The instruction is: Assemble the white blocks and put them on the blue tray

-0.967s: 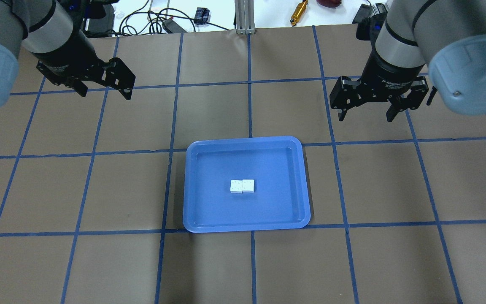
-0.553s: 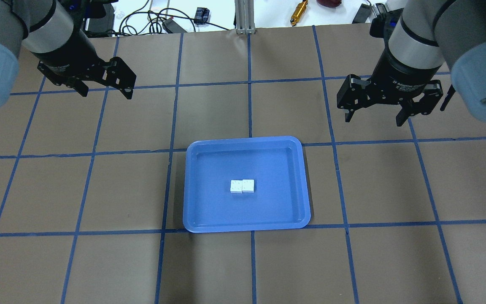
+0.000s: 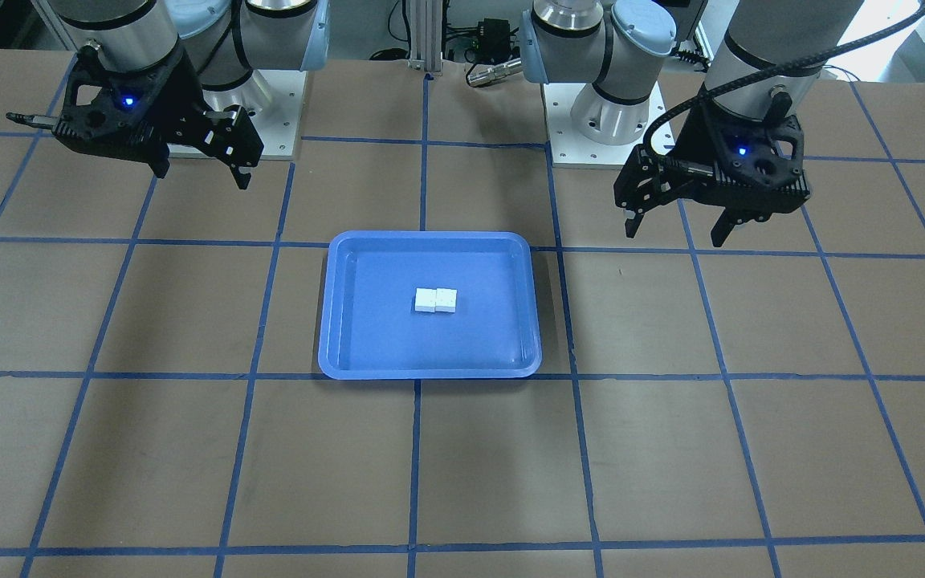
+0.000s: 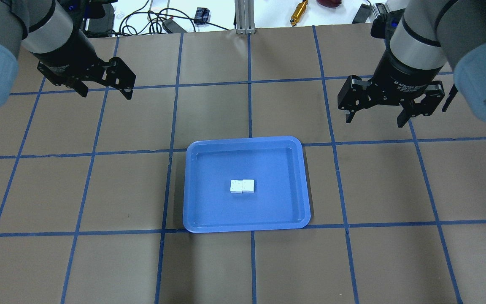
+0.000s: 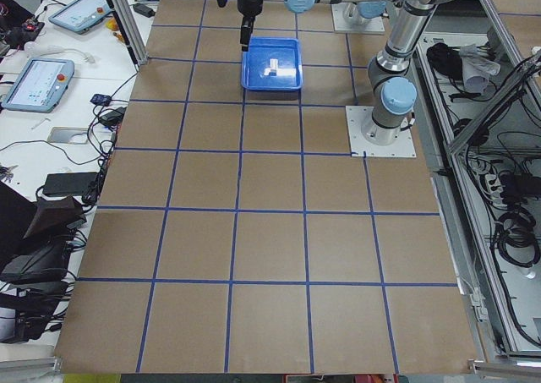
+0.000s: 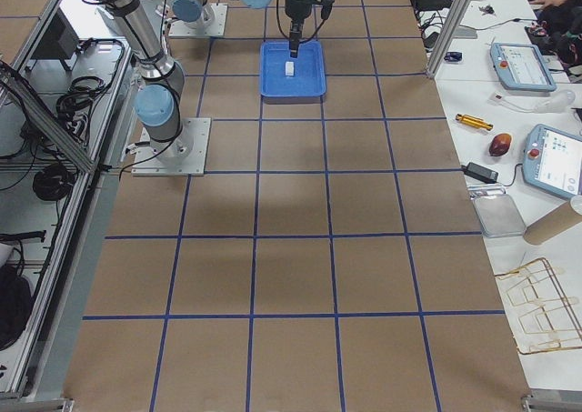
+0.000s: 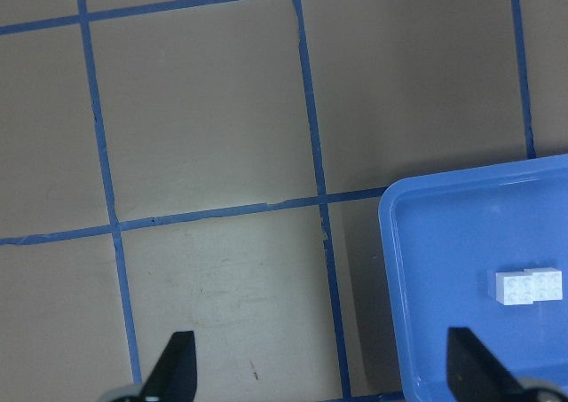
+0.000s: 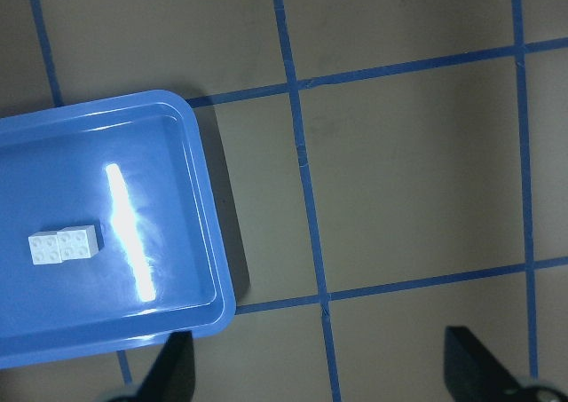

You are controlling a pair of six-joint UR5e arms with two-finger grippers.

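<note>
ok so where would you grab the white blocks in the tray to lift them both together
Probably from straight above, pinching the pair's two outer end faces: the white blocks lie flat, touching side by side, so that squeeze keeps them together. They sit mid blue tray, clear of its rim.

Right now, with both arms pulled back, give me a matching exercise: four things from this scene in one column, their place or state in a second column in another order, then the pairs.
Things
1. white blocks
2. blue tray
3. left tool
4. right tool

Places or states
A. open, holding nothing, above the table on the overhead view's right
B. lying mid-table, no tool over it
C. open, holding nothing, above the table on the overhead view's left
D. touching side by side on the tray's floor

Pairs: 1-D, 2-B, 3-C, 4-A
</note>
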